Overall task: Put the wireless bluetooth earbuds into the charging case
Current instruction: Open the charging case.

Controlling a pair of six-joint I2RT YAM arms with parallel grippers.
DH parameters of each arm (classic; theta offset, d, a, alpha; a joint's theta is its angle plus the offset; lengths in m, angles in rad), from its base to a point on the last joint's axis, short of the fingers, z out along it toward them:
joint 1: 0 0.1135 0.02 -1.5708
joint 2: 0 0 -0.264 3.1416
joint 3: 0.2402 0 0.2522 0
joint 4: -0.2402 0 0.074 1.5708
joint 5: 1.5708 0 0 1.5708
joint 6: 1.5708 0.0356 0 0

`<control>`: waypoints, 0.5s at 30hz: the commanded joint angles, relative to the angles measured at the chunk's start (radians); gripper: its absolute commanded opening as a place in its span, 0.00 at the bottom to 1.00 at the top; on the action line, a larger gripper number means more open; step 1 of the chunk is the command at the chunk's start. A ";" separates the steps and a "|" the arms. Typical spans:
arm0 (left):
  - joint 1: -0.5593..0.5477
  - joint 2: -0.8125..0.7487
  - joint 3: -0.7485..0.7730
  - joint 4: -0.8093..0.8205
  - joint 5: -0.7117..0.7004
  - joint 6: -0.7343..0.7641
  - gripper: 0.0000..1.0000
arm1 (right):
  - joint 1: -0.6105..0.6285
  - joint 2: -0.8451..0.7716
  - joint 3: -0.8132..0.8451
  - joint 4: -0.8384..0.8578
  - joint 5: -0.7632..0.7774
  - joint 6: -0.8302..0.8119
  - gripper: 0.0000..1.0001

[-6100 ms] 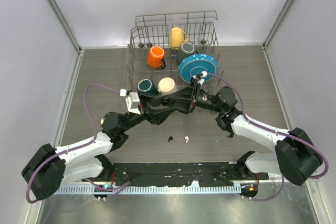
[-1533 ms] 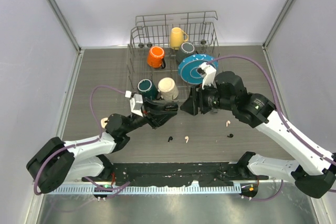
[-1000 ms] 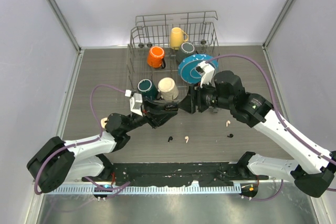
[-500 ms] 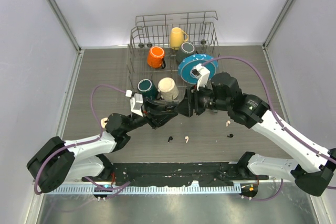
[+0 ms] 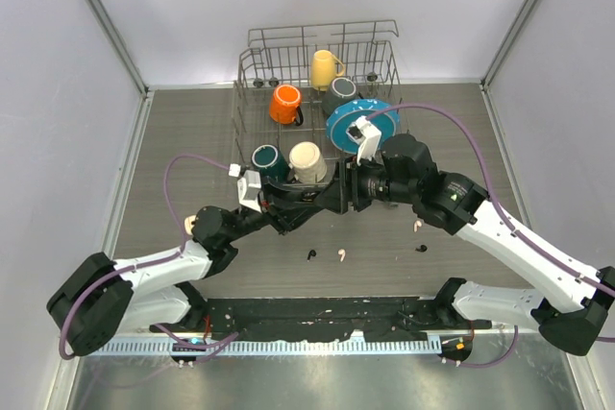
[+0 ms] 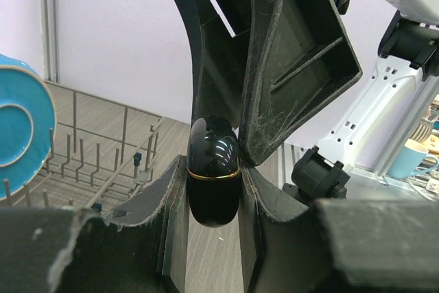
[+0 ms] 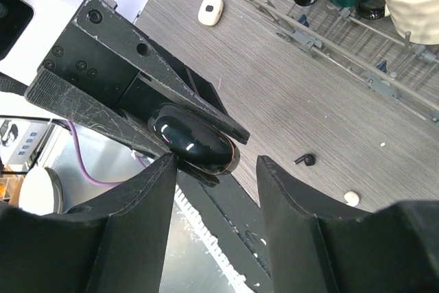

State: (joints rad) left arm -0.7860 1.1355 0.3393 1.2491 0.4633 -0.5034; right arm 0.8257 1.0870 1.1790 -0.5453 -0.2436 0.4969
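A glossy black charging case (image 6: 214, 169) with a gold seam is pinched upright and closed in my left gripper (image 6: 212, 186), above the table's middle (image 5: 322, 201). My right gripper (image 7: 218, 164) stands open around the case's (image 7: 193, 140) upper end; one finger touches it and the other is apart. On the table lie a black earbud (image 5: 310, 255) and a white earbud (image 5: 341, 256) below the grippers. Another white one (image 5: 417, 226) and another black one (image 5: 421, 249) lie under the right arm. The right wrist view shows one black earbud (image 7: 306, 160) and one white earbud (image 7: 352, 198).
A wire dish rack (image 5: 252, 103) behind the grippers holds an orange mug (image 5: 285, 103), a yellow mug (image 5: 325, 68), a teal mug (image 5: 266, 157), a cream mug (image 5: 306, 157) and a blue plate (image 5: 348, 122). A small white case (image 5: 188, 225) lies by the left arm.
My right gripper has moved left and come around the top of the black case. The left gripper has stayed put with the case in it.
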 commanded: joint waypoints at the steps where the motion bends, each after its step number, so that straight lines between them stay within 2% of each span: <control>1: -0.027 -0.051 0.040 0.035 0.077 0.034 0.00 | -0.008 0.005 0.005 0.104 0.107 0.052 0.56; 10: -0.030 -0.077 0.033 -0.031 0.084 0.072 0.00 | -0.048 0.013 -0.001 0.130 0.101 0.115 0.57; 15: -0.030 -0.086 0.032 -0.047 0.069 0.101 0.00 | -0.069 0.025 -0.010 0.163 0.014 0.155 0.59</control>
State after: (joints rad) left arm -0.8036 1.0821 0.3397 1.1675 0.4904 -0.4442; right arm 0.7811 1.0958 1.1736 -0.4763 -0.2131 0.6064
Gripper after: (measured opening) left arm 0.323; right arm 0.582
